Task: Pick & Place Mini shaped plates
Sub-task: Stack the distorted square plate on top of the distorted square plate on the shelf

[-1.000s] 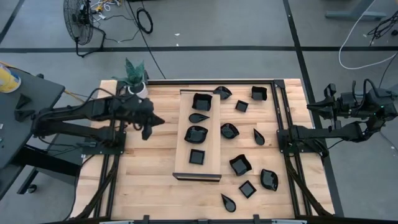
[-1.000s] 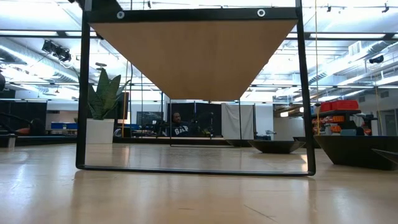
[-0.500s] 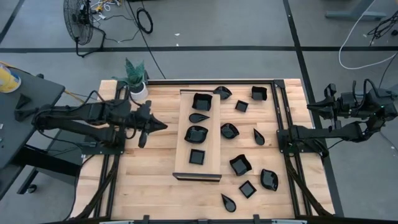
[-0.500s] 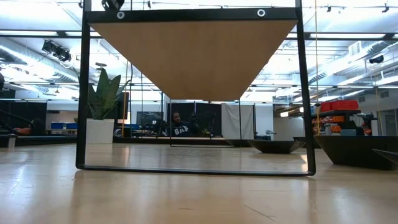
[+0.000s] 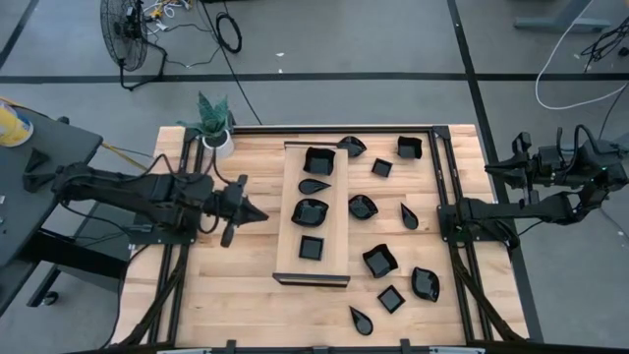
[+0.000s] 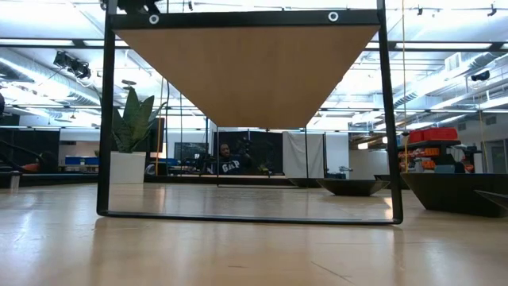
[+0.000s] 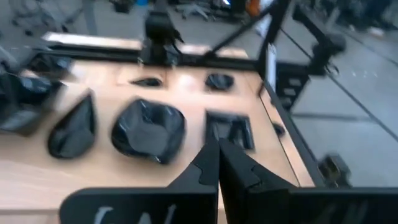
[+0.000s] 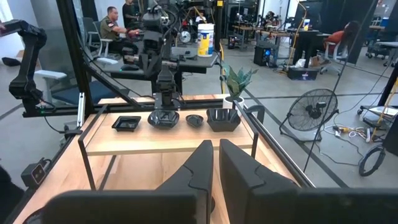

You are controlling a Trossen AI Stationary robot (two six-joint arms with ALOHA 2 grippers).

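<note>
Left claw: mine, pinched closed, empty, beside the board.
Right claw: nearly closed, empty, off the desk.
Plates: four on board.

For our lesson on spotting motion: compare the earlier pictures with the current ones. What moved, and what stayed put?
The left hand, shut and empty, swung from beside the potted plant down the table's left side and now points at the wooden board. Nothing was taken or released. The four plates on the board, the loose plates and the right hand, parked off the table's right edge, stayed as they were.
</note>
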